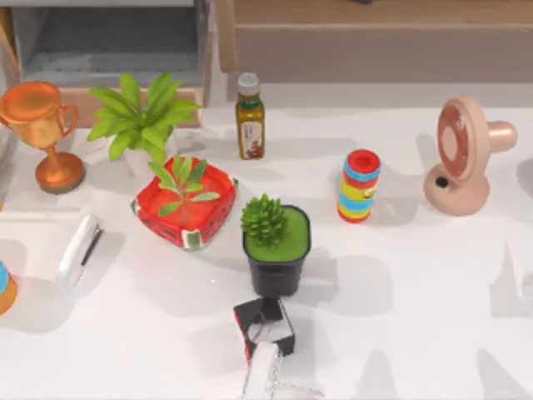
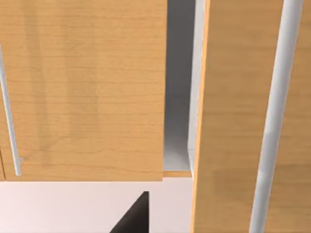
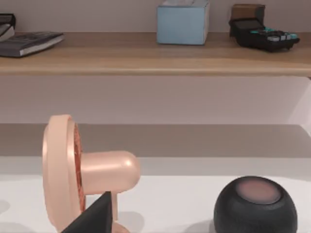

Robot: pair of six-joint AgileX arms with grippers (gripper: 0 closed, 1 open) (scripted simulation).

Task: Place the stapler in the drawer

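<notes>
Stapler (image 1: 78, 250) lies on the tabletop (image 1: 416, 292) at its left side, short of the trophy (image 1: 42, 133); farther back, the drawer (image 1: 108, 42) stands open at top left. Whether either pincer of mine is spread, I cannot tell.

It looked like a rendered home office: a white desk (image 1: 416, 317) held a trophy (image 1: 37, 133), potted plants, a desk fan (image 1: 462, 154), and a wooden shelf (image 3: 155, 56) carried books and a calculator (image 3: 265, 34).

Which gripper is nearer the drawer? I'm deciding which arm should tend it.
Left. The left gripper sits close in front of the drawer's tan wooden front. The right gripper is far off toward the table's right side, facing the pink fan.
</notes>
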